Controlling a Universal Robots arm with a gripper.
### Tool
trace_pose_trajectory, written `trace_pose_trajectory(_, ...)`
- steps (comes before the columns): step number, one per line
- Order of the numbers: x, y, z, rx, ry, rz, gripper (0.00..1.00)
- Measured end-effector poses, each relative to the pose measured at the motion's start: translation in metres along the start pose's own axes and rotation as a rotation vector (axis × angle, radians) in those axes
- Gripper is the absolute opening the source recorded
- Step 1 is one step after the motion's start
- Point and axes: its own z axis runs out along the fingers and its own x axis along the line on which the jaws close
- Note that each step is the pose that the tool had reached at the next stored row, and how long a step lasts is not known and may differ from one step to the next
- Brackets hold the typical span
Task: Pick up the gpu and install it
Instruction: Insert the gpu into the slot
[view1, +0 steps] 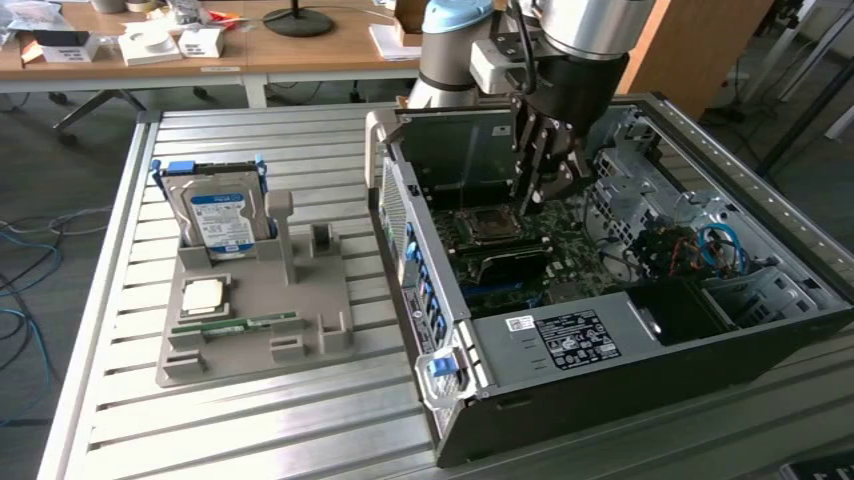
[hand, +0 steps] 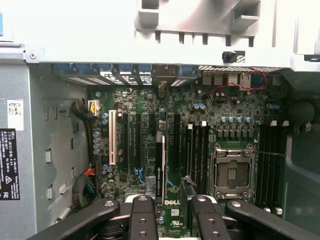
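- The black two-fingered gripper (hand: 173, 220) hangs inside the open dark grey computer case (view1: 400, 200). Its fingers stand partly apart and I see no clamp on anything.
- Between those fingers, the thin dark gpu card (hand: 160, 165) shows edge-on, upright, in line with the long expansion slots of the green motherboard (hand: 135, 100). It looks lodged in a slot, though how deep it sits I cannot tell.
- Risk: a card only half seated could tip or lift if a finger brushes it, since both pass close beside it.
- Risk: just beside the slots lies the bare silver CPU socket (hand: 232, 172), and a sideways drift of the gripper (view1: 541, 195) could catch it or the red and blue cables (view1: 707, 250).
- Farther off, on the slatted metal surface (view1: 267, 420), the grey moulded tray (view1: 254, 350) carries the silver blue-labelled hard drive (view1: 220, 220) and a green RAM stick (view1: 234, 324), well apart from the case.
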Motion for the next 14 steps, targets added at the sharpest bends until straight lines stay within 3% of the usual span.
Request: trace_pose_trajectory(14, -0.0002, -0.0001, -0.0069, 0.0, -0.0001, 0.0, 0.33)
